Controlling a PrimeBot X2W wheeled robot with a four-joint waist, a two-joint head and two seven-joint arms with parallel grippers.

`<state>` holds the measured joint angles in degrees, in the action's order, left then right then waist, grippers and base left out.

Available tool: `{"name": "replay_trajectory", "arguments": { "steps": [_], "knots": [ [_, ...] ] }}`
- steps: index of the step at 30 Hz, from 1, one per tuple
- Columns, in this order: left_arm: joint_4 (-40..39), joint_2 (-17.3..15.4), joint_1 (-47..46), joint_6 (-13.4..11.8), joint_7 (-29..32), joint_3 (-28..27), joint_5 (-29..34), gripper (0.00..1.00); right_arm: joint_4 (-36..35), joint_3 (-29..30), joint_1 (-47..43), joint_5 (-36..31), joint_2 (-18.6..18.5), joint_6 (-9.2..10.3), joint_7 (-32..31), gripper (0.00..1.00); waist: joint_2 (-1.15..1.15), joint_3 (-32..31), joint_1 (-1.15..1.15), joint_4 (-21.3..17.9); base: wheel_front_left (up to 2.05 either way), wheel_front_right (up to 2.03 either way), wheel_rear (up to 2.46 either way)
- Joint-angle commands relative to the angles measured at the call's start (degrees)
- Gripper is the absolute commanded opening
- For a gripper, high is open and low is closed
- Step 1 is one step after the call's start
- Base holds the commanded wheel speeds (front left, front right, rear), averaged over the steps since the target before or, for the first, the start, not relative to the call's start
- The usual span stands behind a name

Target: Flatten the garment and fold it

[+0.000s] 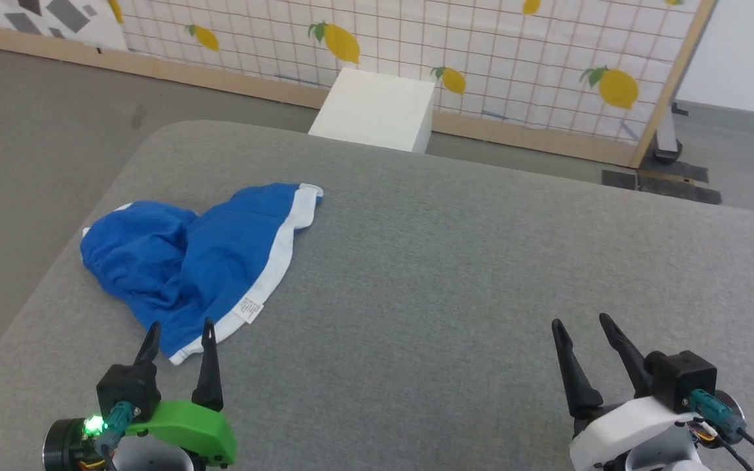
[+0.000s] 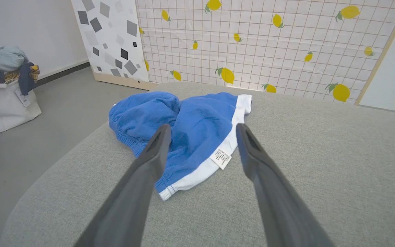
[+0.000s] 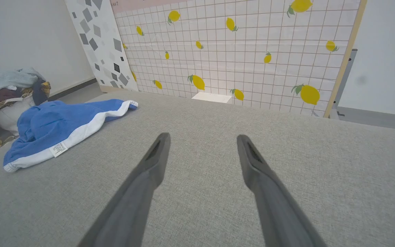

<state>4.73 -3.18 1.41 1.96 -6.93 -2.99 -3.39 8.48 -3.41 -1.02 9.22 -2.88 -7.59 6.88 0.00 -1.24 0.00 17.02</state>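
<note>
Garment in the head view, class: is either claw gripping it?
No: the left claw stands open at the near edge of the garment, and the right claw is open well away from it.

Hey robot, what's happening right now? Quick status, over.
Left gripper open, by near corner of garment. Right gripper open, empty, well apart. Garment crumpled on grey surface, unfolded. Nothing blocking.
</note>
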Motion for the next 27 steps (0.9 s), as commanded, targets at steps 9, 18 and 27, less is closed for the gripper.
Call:
{"name": "replay_trajectory", "arguments": {
  "steps": [9, 18, 27],
  "knots": [
    [0.58, 0.16, 1.7, 0.29, -1.66, -0.68, -1.43, 1.0, 1.68, -1.13, -0.96, 1.93, 0.0, 0.06, 1.67, 1.0, 0.0, -0.68, 0.0, 3.04, 0.0, 0.0, 0.0],
    [0.81, 0.18, 2.3, 0.31, -2.7, -1.06, -1.97, 1.0, 2.9, -1.67, -1.13, 3.08, 0.0, 0.06, 2.72, 1.0, 0.0, -0.74, 0.0, 5.3, 0.0, 0.0, 0.0],
    [1.14, 0.21, 2.97, 0.41, -3.77, -1.65, -2.53, 1.0, 3.96, -2.11, -1.25, 4.23, 0.0, 0.07, 3.79, 1.0, 0.0, -0.95, 0.0, 7.55, 0.0, 0.0, 0.0]
  ]
}}
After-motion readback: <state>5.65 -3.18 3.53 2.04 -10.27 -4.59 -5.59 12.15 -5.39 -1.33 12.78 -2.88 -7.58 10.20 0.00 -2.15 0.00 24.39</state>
